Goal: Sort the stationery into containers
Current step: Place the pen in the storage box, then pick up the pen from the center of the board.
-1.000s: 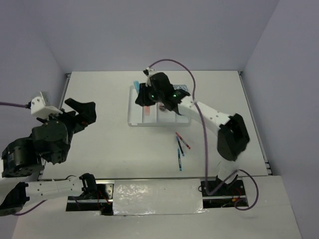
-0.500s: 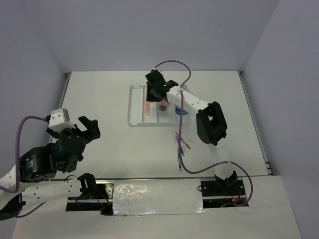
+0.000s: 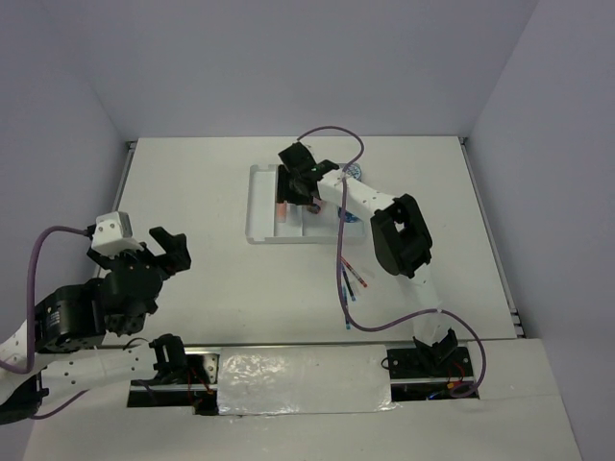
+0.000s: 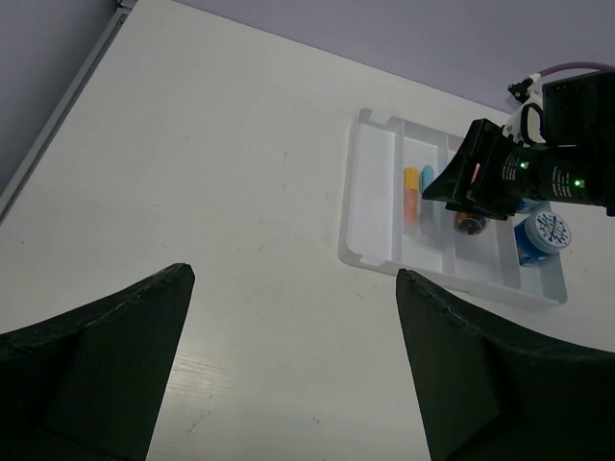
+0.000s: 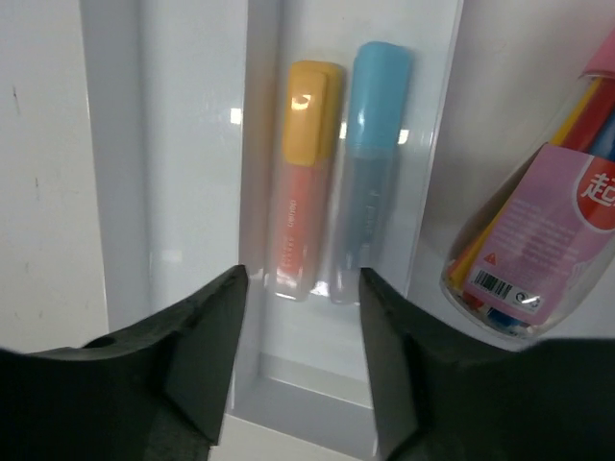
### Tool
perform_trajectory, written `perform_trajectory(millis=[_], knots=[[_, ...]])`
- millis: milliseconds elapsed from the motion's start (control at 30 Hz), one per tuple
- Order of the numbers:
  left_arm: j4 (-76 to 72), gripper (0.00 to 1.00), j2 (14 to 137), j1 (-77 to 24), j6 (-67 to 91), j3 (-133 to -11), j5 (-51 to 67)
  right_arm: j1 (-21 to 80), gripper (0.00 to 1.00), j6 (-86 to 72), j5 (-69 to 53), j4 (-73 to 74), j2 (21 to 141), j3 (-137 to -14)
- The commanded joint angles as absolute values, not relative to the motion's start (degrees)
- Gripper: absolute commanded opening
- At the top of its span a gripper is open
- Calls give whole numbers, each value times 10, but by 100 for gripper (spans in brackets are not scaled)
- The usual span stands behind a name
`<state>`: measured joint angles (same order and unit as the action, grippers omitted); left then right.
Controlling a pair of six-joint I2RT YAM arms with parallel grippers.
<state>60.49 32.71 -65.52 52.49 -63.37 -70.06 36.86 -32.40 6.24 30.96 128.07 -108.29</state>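
Observation:
The clear divided tray [image 3: 255, 227] lies mid-table. My right gripper [image 3: 300, 185] hovers over it, open with nothing between its fingers. In the right wrist view the right gripper [image 5: 301, 283] stands just above the near ends of an orange highlighter [image 5: 303, 192] and a light-blue highlighter [image 5: 370, 163], which lie side by side in one compartment. A pink cylinder [image 5: 538, 230] lies in the compartment beside them. Blue tubs with patterned lids sit at the tray's right end. Thin pens [image 3: 352, 277] lie on the table near the tray. My left gripper [image 3: 169, 251] is open, far to the left.
The left wrist view shows the left gripper [image 4: 293, 279] over bare white table, with the tray [image 4: 351, 240] and the right gripper [image 4: 480, 182] ahead of it. The right arm's purple cable [image 3: 342, 279] trails over the pens. Walls close off the table at the back and both sides.
The right arm has come down over the tray and its jaws have widened. The left arm has moved lower, still open.

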Motion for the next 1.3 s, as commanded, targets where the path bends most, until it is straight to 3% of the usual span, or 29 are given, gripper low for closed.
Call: perform_trajectory(millis=[0, 233, 367, 533, 700, 933, 1267], knots=[[606, 99, 323, -664, 528, -638, -715, 367, 62, -322, 59, 301, 1238, -1078], [628, 99, 334, -672, 548, -642, -722, 366, 62, -305, 49, 297, 1163, -1051], [636, 99, 356, -676, 555, -646, -715, 365, 57, -244, 28, 257, 996, -886], [626, 99, 418, -673, 558, -657, -694, 365, 46, -199, 44, 323, 814, -739], [578, 99, 532, -654, 571, -658, -575, 369, 39, -259, 50, 305, 667, -529], [497, 99, 627, -583, 513, -674, -411, 445, 40, -343, 105, 304, 649, -409], [484, 99, 651, -564, 492, -654, -369, 508, 38, -371, 98, 252, 711, -380]])
